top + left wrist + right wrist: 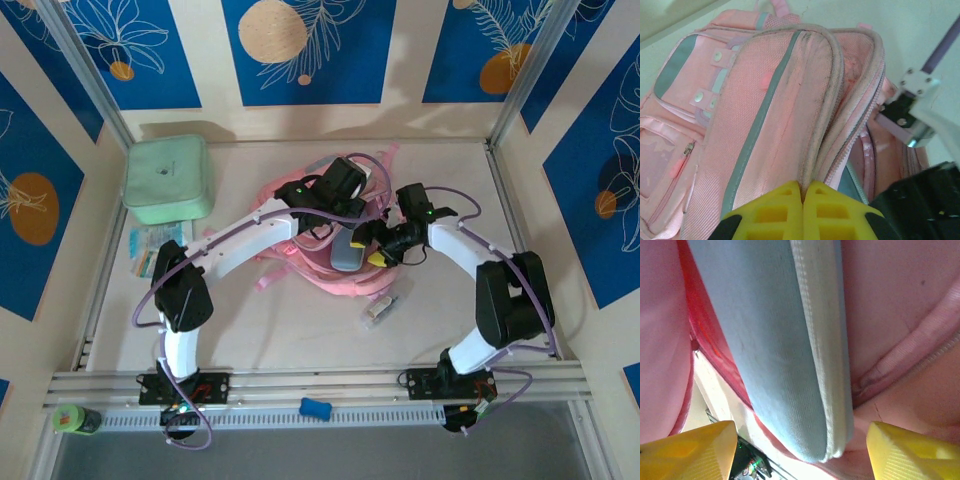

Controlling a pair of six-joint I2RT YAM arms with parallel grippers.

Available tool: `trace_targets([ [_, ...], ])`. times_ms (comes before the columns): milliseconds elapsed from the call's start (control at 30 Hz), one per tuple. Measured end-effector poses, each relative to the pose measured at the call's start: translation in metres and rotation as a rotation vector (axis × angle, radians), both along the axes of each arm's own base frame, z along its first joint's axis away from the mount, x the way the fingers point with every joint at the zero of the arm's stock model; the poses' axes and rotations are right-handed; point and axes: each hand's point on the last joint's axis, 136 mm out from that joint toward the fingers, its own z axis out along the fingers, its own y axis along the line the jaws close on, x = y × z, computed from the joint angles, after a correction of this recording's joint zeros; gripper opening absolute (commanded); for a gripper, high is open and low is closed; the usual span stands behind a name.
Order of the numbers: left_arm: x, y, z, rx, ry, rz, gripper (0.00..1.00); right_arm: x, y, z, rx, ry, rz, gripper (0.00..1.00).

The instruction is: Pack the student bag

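Gripping the rim of a raised flap, the left end effector [802,192] has its yellow fingers pressed together on the student bag [765,115], the piped edge running straight down into the pinch at the bottom centre of the left wrist view. The bag [325,280] lies at the middle of the surface [300,340] in the top view, its mouth held open. The right end effector [800,432] hangs over that mouth with its fingers set wide apart at the lower corners of the right wrist view; a blue-grey padded case [775,340] with a white edge lies between them against the pink lining, with a gap showing on either side.

The left arm [240,235] sweeps in a long arc from the lower left to the bag's far side. The right arm [510,295] folds at a sharp elbow by the right wall and reaches back left.

A mint green case [168,180] sits in the upper left corner, well apart from the bag. A small pale item [380,308] lies just below the bag, with bare surface beneath it down to the rail.
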Motion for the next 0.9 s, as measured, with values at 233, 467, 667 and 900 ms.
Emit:
trace_targets([
  [233, 0.000, 0.000, 0.000, -0.003, 0.003, 0.001, 0.00, 0.025, 0.008, -0.015, 0.007, -0.047, -0.002, 0.60],
  [467, 0.000, 0.000, 0.000, -0.014, 0.010, 0.014, 0.00, 0.055, 0.014, -0.006, 0.054, -0.137, -0.082, 0.34],
  [667, 0.000, 0.000, 0.000, -0.025, 0.017, 0.027, 0.00, 0.060, 0.006, 0.000, 0.062, -0.168, -0.233, 0.25],
  [900, 0.000, 0.000, 0.000, -0.046, 0.027, 0.049, 0.00, 0.079, 0.022, 0.017, 0.059, -0.248, -0.393, 0.33],
])
